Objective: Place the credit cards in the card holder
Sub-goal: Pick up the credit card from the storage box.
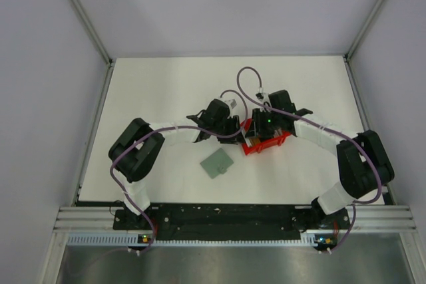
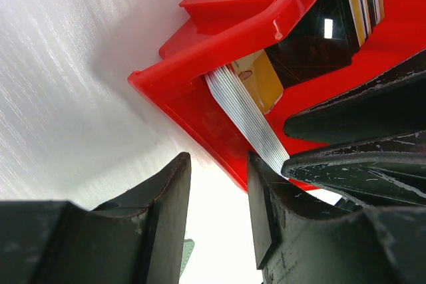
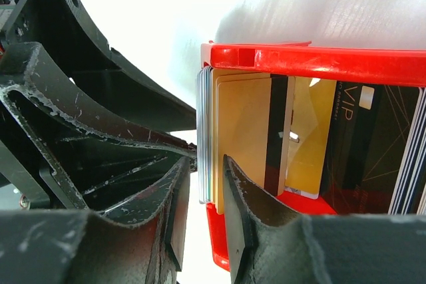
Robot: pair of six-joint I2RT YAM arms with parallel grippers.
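Note:
The credit cards [image 3: 243, 131] stand on edge in a red plastic bin [image 3: 313, 54]: a whitish stack [image 2: 243, 108], tan/orange ones [image 2: 264, 79] and dark ones [image 3: 363, 144]. My right gripper [image 3: 203, 177] is open with a narrow gap. Its fingers straddle the near end of the whitish and tan stack without visibly pinching it. My left gripper [image 2: 219, 171] is open and empty, just outside the bin's corner. In the top view both grippers meet at the bin [image 1: 266, 143], left [image 1: 229, 131] and right [image 1: 261, 131]. The card holder [image 1: 217, 162] lies closed and flat on the table, in front of the left gripper.
The white table [image 1: 166, 91] is ringed by pale walls and a metal frame rail at the near edge [image 1: 226, 221]. The left gripper's black body [image 3: 73, 118] sits close beside the right fingers. A corner of the card holder shows below the left fingers [image 2: 187, 251].

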